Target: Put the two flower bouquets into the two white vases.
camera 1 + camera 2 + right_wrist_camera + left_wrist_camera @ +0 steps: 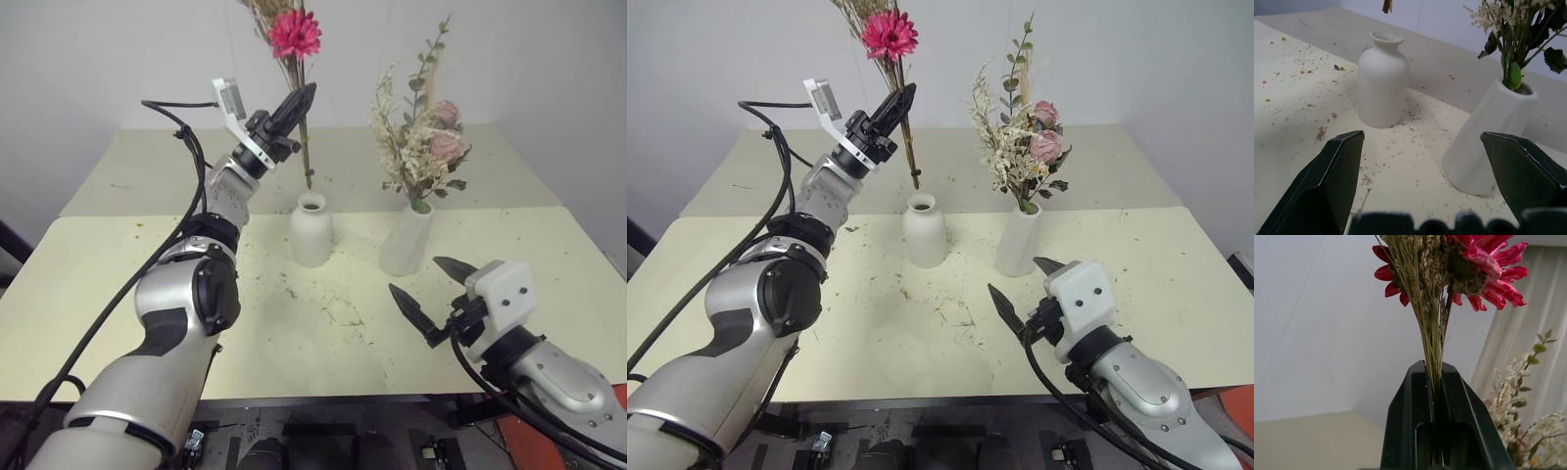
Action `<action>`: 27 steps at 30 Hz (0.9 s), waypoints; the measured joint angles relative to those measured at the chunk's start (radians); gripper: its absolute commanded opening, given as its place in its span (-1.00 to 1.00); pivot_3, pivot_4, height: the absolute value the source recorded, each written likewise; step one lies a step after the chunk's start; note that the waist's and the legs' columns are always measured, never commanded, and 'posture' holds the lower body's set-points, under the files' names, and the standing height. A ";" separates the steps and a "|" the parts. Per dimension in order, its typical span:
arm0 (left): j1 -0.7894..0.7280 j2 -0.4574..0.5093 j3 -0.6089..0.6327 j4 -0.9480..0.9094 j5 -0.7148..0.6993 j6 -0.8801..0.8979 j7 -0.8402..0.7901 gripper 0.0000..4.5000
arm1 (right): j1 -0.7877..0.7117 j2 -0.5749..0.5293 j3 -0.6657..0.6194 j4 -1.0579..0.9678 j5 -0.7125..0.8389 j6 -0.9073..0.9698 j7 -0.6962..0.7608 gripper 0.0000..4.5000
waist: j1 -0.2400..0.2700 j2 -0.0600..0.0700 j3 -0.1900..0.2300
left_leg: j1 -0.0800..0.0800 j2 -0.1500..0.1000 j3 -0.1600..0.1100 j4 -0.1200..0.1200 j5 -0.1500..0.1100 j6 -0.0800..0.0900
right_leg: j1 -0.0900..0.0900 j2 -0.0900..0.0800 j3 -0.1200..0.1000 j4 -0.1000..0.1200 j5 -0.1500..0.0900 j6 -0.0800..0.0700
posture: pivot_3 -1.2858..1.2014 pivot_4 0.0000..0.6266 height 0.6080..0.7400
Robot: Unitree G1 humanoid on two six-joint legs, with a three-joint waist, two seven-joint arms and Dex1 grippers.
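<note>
The left gripper (300, 102) has its two black fingers (1415, 431) clamped tight on the stems of the grass bunch (294, 69), roughly halfway up them. The bunch stands nearly upright in that grip, magenta flower (295, 33) on top with tan grass fanned out next to it. The cut ends hang in the air just above the mouth of the bottle vase (312, 229), a touch behind it and not inside it. That vase is upright with nothing in it.

The right gripper (433, 294) sits low in front of the bottle vase and off to the right, fingers (1327, 186) spread wide with nothing between them. It's pointing toward both vases but isn't touching either one.

Just to the right of the bottle vase is the cone vase (407, 239), the two close together but not touching. The rose bunch (421, 137) is already sitting in it, with cream sprigs, green leaves and pale pink roses sticking up out of the mouth and a bit of green tie right at the rim.

Both vases are standing on the table (118, 284), a pale yellow top. There's dried plant litter (328, 304) scattered all over it, thickest around the bottle vase and in front of it.
</note>
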 measured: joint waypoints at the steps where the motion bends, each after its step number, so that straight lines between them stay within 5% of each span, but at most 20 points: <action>1: 0.006 -0.002 0.000 0.003 0.002 -0.001 0.003 -0.92 | 0.004 0.000 -0.002 -0.001 0.000 0.000 0.000 1.00 | 0.000 0.000 0.000 | 0.000 0.000 0.000 0.000 0.000 0.000 | 0.000 0.000 0.000 0.000 0.000 0.000 | 0.03 -0.52 1.00; 27: 0.090 -0.046 0.002 0.013 0.040 -0.081 -0.003 -0.92 | 0.028 0.040 -0.058 -0.006 0.003 -0.041 -0.014 1.00 | -0.001 0.000 0.000 | 0.001 0.000 0.000 0.000 0.000 0.000 | 0.000 0.000 0.000 0.001 0.000 0.000 | 0.03 -0.52 1.00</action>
